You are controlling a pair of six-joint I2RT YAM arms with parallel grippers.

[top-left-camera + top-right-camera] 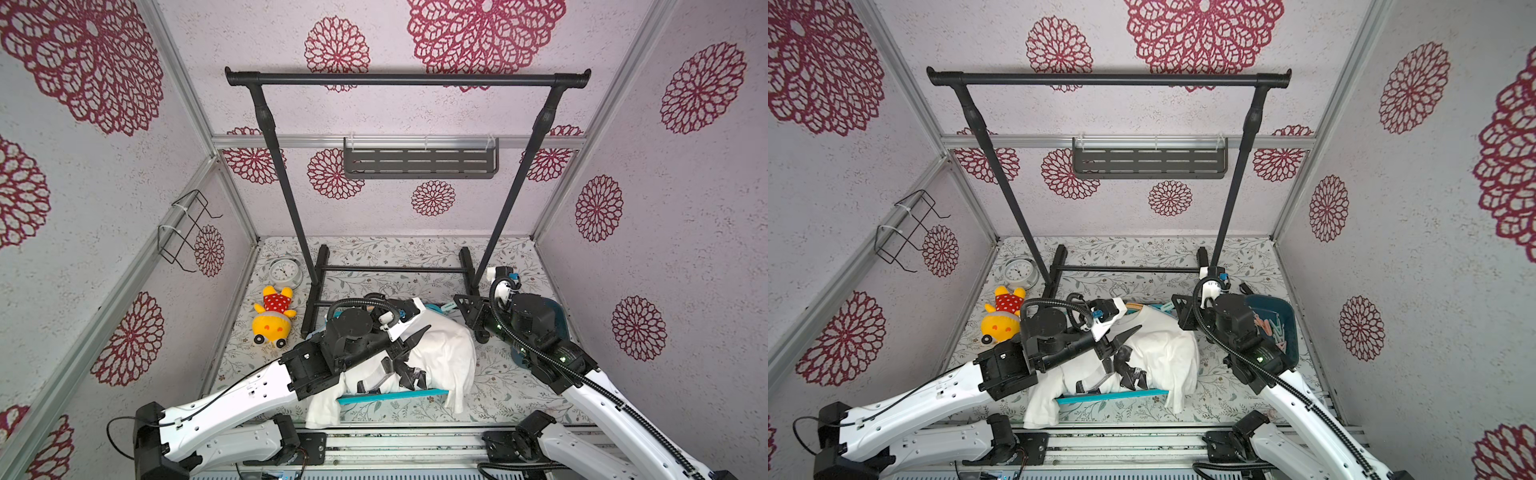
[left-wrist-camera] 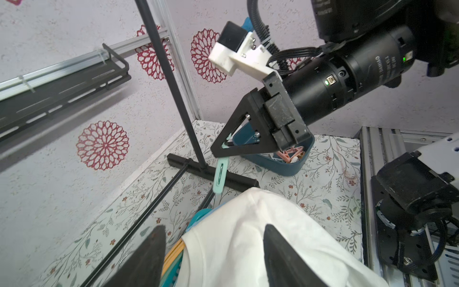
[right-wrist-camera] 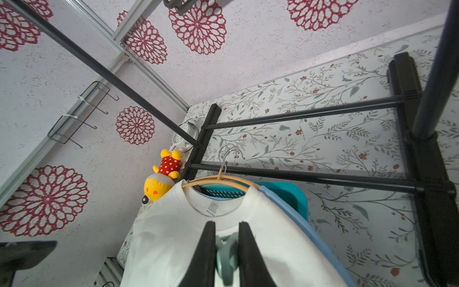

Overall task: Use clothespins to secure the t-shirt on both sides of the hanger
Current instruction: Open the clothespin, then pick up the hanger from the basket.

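The white t-shirt (image 1: 444, 349), on its wooden hanger (image 3: 216, 180), lies over a teal basket (image 3: 295, 196) at the lower centre of both top views. The right gripper (image 3: 227, 248) is clamped on a mint clothespin (image 2: 219, 176) near the shirt's shoulder, while the left gripper (image 2: 214, 228) stands spread wide over the fabric, holding nothing. No pin shows on the shirt, so both sides appear still to be done; spare clothespins (image 1: 1273, 332) lie in the dark bin (image 1: 1292, 332).

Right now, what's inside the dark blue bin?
Pink and pale green clothespins lie in the bin; the right arm covers part of it, so anything else inside cannot be seen.
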